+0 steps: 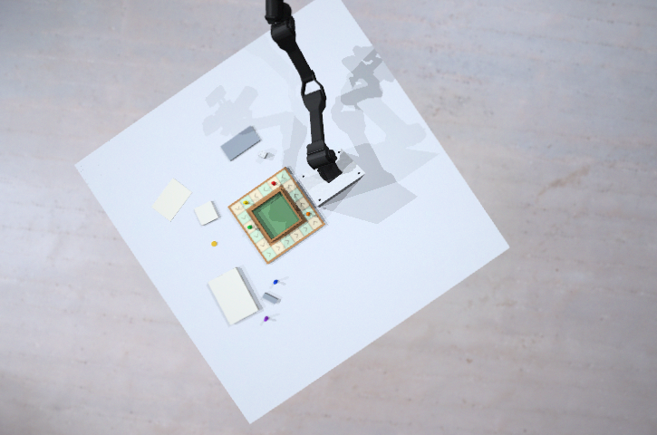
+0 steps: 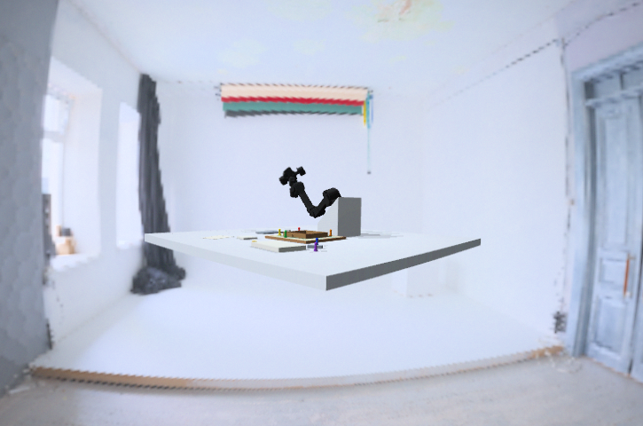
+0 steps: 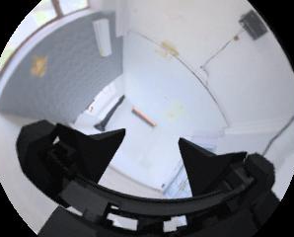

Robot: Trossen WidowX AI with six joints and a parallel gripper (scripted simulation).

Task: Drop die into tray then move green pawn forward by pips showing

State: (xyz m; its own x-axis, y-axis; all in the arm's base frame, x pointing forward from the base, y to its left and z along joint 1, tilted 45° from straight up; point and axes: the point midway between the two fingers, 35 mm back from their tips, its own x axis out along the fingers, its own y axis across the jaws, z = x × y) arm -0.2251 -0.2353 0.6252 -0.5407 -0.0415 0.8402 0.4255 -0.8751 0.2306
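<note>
The die (image 1: 263,154) is a small white cube on the table, outside the board beside a blue-grey block. The square board (image 1: 277,247) has arrowed squares around the wooden-walled tray (image 1: 288,230) (image 2: 307,234). The tray's green floor shows no die in the top view. The green pawn (image 1: 249,227) (image 2: 285,233) stands on the board's left side, close to the tray wall. My gripper (image 3: 153,136) is open and empty, with its fingers wide apart. It is raised high, away from the board and die; its fingers lie outside the top view.
On the board are a yellow pawn (image 1: 246,202), a red pawn (image 1: 273,183) and an orange pawn (image 1: 308,213). Off it are a blue pawn (image 1: 275,281), a purple pawn (image 1: 265,318), a yellow disc (image 1: 214,243), the blue-grey block (image 1: 240,143) and several pale flat pieces.
</note>
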